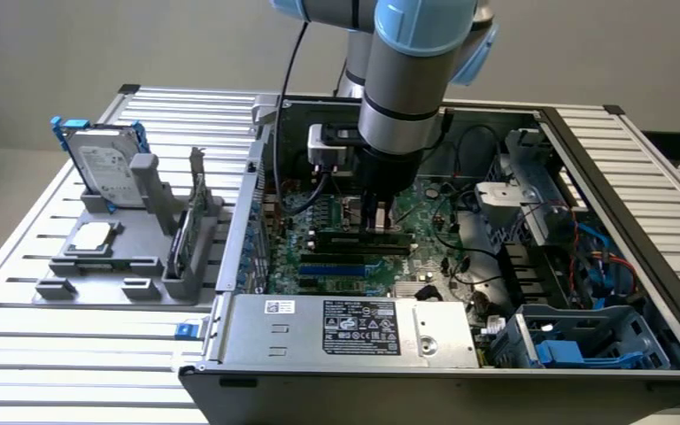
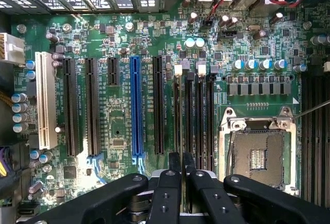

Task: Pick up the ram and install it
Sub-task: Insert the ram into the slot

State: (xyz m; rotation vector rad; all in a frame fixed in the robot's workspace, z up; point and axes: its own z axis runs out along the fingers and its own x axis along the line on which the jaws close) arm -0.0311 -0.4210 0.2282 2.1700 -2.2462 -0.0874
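1. Arm reaches down into the open PC case; gripper sits low over the motherboard
2. Fingers nearly together, clenched on the ram, a thin board seen edge-on between them
3. Ram stands upright, in line with a black slot among the memory slots beside the CPU socket
4. Hard drive stands on the grey tray at the exterior view's left
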